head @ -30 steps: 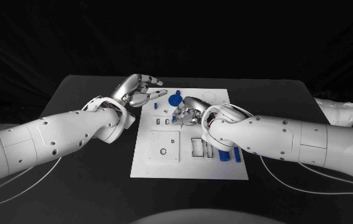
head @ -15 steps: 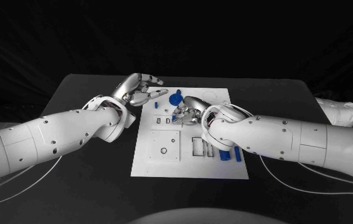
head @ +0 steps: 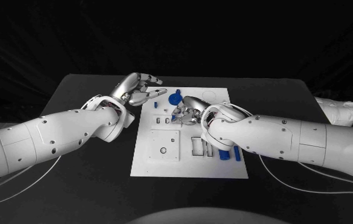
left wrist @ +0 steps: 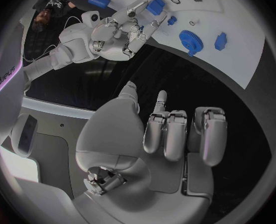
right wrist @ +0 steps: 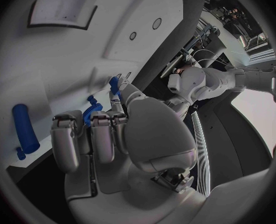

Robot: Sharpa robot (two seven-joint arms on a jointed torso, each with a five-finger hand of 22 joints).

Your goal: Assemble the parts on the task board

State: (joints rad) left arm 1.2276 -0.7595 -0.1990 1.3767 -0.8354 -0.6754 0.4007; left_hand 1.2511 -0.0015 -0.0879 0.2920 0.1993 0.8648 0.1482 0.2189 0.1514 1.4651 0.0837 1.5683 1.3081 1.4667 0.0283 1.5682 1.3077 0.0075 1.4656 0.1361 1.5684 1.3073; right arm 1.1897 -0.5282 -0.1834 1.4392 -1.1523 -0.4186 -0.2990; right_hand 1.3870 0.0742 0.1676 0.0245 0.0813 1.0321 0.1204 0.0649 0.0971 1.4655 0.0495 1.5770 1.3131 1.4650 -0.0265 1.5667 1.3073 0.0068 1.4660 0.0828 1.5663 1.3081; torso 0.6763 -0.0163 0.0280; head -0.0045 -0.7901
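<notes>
Right hand (head: 186, 113) still, blue part (head: 174, 114) between fingers (right wrist: 103, 134)

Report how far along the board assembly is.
Done: cannot tell that any part is seated. In hand: the right hand pinches a small blue part over the task board; the left hand holds nothing. Left: the blue gear and blue cylinder lie loose.
</notes>
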